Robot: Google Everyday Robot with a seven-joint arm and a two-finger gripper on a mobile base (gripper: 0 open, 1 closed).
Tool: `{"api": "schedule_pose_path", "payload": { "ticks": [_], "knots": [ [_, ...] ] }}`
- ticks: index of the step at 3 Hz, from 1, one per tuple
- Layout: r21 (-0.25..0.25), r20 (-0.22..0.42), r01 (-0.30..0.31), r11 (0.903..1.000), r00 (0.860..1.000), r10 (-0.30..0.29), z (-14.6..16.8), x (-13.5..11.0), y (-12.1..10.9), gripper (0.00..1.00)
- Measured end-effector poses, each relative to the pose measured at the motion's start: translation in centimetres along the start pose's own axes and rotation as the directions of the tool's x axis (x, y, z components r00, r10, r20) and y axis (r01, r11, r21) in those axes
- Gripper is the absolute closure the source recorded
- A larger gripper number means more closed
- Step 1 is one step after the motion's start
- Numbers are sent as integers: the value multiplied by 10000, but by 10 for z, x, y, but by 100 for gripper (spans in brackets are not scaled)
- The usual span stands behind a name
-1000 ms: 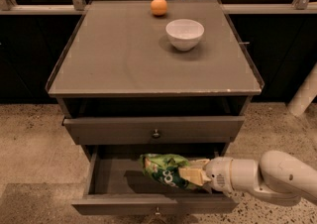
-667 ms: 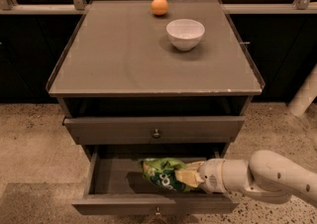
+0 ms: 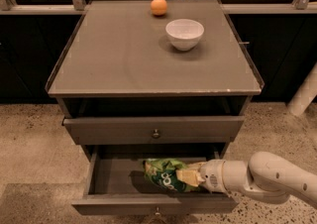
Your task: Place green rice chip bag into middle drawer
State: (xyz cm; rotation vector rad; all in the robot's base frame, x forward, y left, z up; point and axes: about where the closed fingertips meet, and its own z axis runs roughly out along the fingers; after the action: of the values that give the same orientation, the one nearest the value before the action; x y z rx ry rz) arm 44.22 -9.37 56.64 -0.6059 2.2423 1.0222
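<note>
The green rice chip bag [image 3: 166, 173] is crumpled and light green, inside the open middle drawer [image 3: 114, 203], right of its centre. My gripper [image 3: 188, 176] reaches in from the right on a white arm and is shut on the bag's right end. The drawer is pulled out, with its knob [image 3: 157, 212] at the bottom edge of the view. I cannot tell whether the bag rests on the drawer floor.
The upper drawer [image 3: 154, 130] is nearly closed just above the arm. A white bowl [image 3: 184, 33] and an orange ball-like fruit [image 3: 159, 6] sit on the cabinet top [image 3: 114, 54]. Speckled floor lies to both sides. A white post [image 3: 303, 95] stands at the right.
My gripper has carried the bag a little lower in the drawer. The arm still reaches in from the right.
</note>
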Motion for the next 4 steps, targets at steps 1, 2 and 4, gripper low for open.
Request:
{"api": "schedule_pose_path", "payload": {
  "ticks": [1, 2, 4],
  "knots": [
    [205, -81, -670, 9975, 9977, 671, 18, 17, -35, 100],
    [495, -393, -1121, 9925, 9927, 1140, 40, 31, -66, 100],
    [490, -447, -1142, 9922, 9922, 1164, 42, 33, -67, 59]
  ]
}}
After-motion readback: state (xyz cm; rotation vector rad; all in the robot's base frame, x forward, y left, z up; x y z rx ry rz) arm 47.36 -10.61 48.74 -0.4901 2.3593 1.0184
